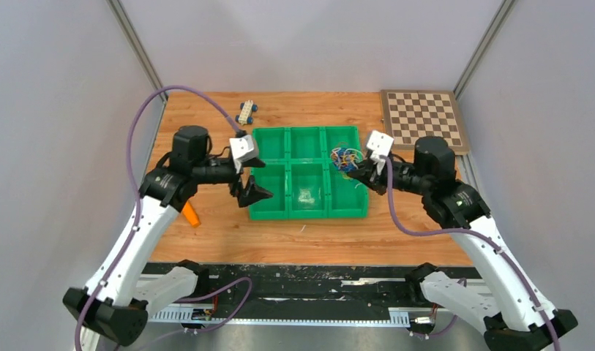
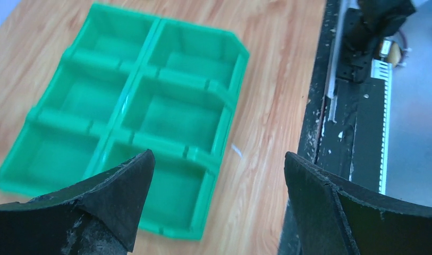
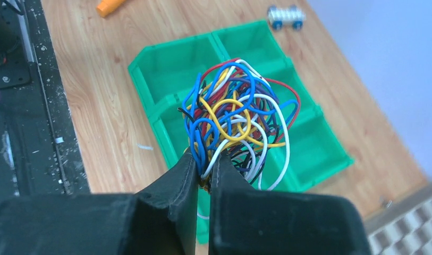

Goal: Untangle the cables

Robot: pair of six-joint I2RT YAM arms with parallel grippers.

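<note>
The cables (image 3: 237, 114) are one tangled ball of thin blue, yellow, white, red and black wires. My right gripper (image 3: 204, 164) is shut on the lower end of the ball and holds it in the air above the green tray (image 3: 150, 90). In the top view the cables (image 1: 344, 156) hang over the tray's right compartments, with my right gripper (image 1: 355, 174) just beside them. My left gripper (image 1: 252, 191) is open and empty at the tray's left edge. In the left wrist view its fingers (image 2: 118, 196) stand wide apart over the tray (image 2: 224, 111).
The green tray (image 1: 272, 212) has six compartments. A small white wire bit (image 2: 236, 151) lies on the wood in front of it. An orange object (image 1: 191, 214) lies left of the tray. A blue-wheeled toy car (image 1: 246, 112) sits at the back. A chessboard (image 1: 424, 117) lies back right.
</note>
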